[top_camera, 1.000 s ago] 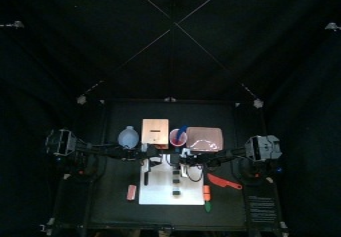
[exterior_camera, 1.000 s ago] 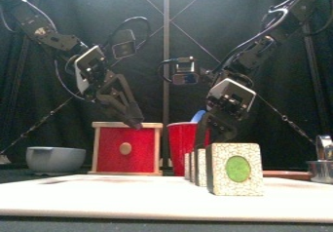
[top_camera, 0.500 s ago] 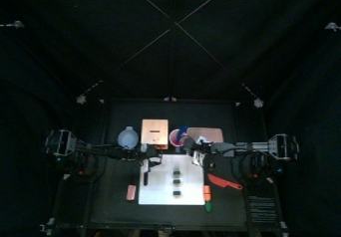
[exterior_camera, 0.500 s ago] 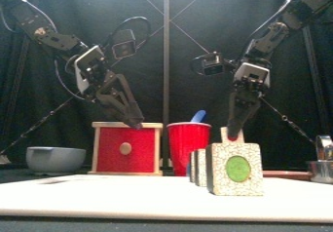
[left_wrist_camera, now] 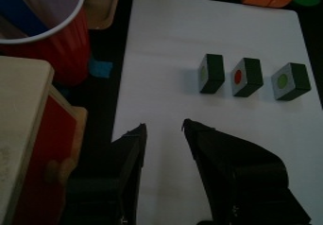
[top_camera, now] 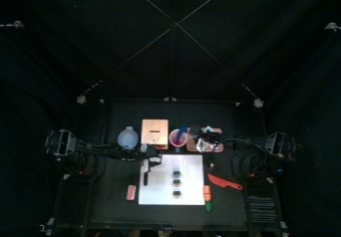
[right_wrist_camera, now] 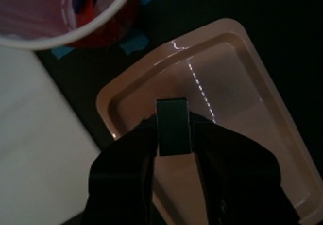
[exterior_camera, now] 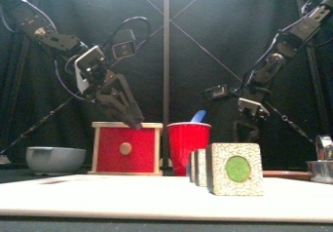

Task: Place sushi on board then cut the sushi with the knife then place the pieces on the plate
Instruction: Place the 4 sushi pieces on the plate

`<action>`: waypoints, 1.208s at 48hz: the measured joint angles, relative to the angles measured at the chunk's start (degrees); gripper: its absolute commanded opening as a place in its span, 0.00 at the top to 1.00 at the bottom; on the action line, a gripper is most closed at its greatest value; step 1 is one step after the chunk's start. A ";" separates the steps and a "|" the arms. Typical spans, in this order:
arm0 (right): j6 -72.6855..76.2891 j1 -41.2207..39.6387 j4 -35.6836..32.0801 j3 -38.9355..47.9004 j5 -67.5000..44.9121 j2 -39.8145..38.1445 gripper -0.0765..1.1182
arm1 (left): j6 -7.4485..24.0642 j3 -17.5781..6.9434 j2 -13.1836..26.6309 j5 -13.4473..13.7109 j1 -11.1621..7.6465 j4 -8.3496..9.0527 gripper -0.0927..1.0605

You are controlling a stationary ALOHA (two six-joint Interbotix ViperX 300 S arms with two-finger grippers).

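Item one: a dark green toy sushi slice (right_wrist_camera: pixel 172 111), pinched in my right gripper (right_wrist_camera: pixel 172 134) above the flat pink tray (right_wrist_camera: pixel 246 73), at one o'clock of the white cutting board (left_wrist_camera: pixel 171 49). I cannot tell whether it touches the tray. Three more slices (left_wrist_camera: pixel 245 75) stand on the board. Left gripper (left_wrist_camera: pixel 164 129): jaws slightly parted, empty.

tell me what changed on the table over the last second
The right gripper, shut on a sushi piece, rose from the white board and swung back until it hung over the pink tray. The left gripper stayed open above the board, and three sushi pieces stayed on it.
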 measured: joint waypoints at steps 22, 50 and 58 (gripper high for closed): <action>0.09 0.62 0.44 -1.76 2.72 -1.32 0.27 | -0.09 0.09 0.18 0.09 0.09 0.00 0.25; 0.35 28.56 5.63 -11.60 3.25 4.83 0.27 | -0.18 0.00 0.26 0.09 0.00 -0.09 0.25; 0.18 29.36 6.24 -13.71 3.25 7.91 0.27 | -0.18 0.00 0.26 0.09 0.00 -0.09 0.25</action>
